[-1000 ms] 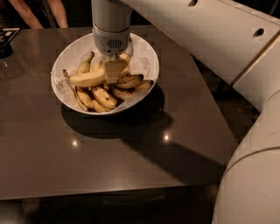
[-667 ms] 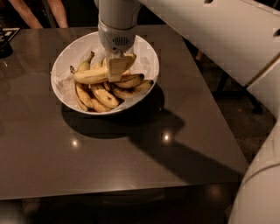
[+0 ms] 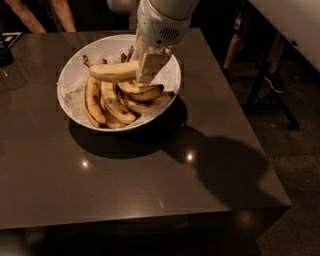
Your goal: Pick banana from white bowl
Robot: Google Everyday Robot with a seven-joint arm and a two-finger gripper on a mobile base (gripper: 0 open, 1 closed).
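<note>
Claw (image 3: 149, 67) over white bowl (image 3: 105, 46), clamped on one end of banana (image 3: 111, 71); banana roughly level above the spotted bananas (image 3: 107, 102); bowl on dark counter (image 3: 125, 190)

My arm (image 3: 162, 17) is running out past the top edge, and my gripper (image 3: 146, 67), clamping the banana (image 3: 112, 71) over the white bowl (image 3: 60, 95), is covering that fruit's right end, with the far finger hiding behind it. The banana is masking parts of the shorter bananas (image 3: 112, 102) beneath. The table (image 3: 125, 185) is getting cropped at the left, and the bystanders' limbs (image 3: 62, 12) are being cut off at the top — a dark object (image 3: 4, 47) there is showing too little to name.
</note>
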